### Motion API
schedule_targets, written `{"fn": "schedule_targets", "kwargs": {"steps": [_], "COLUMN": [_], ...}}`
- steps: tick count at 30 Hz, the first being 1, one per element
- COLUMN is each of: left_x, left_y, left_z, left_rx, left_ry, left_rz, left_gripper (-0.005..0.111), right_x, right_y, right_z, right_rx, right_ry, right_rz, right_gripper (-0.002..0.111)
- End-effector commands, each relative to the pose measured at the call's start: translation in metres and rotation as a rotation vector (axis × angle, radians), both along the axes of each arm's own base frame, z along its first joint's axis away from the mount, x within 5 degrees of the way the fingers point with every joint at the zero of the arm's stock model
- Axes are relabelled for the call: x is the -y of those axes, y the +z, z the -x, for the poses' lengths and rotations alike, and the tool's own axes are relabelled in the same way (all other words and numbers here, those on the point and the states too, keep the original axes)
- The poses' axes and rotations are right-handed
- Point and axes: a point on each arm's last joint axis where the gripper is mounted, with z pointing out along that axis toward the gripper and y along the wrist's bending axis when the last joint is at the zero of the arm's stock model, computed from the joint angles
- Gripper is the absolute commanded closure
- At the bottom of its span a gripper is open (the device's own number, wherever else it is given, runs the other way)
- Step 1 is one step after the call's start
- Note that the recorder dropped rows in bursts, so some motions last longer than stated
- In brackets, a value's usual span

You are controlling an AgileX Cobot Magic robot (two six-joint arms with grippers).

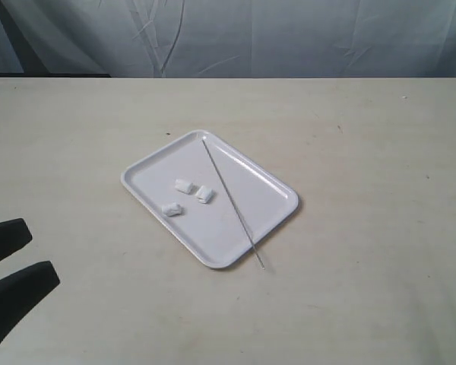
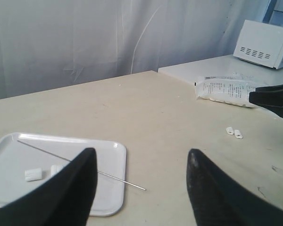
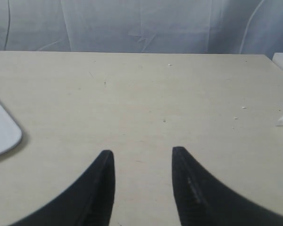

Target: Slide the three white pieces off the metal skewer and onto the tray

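Pale counter, grey curtain behind: the three white pieces lie loose and close together on the tray, off the skewer, which lies bare across the tray with its near tip over the rim onto the counter. Left gripper is part open and empty, well apart from the tray; right gripper is also part open, holding nothing, over bare counter. Sliding step looks done, so the next move likely calls only for parking both arms clear.

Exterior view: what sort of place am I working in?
Probably a robot test setup, not a real kitchen: a pale table, a hung cloth curtain as backdrop, and a white microwave-like box off to one side.
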Motion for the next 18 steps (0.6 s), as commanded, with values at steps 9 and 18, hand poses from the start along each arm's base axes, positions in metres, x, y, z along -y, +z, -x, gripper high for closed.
{"fn": "schedule_targets", "kwargs": {"steps": [9,18], "left_x": [-0.0005,-0.0005], "left_y": [-0.0004,-0.0004], "left_z": [0.0005,0.0005], "left_rx": [0.004,0.004], "left_ry": [0.004,0.004], "left_rz": [0.006,0.006], "left_gripper": [0.052,0.052], "right_x": [0.0003,0.0002], "right_y": [-0.0002,0.0], "right_z": [0.0002,0.0002], "right_rx": [0.006,0.008], "right_ry": [-0.004,-0.005], "right_rz": [0.005,-0.004], "right_gripper": [0.108,0.107]}}
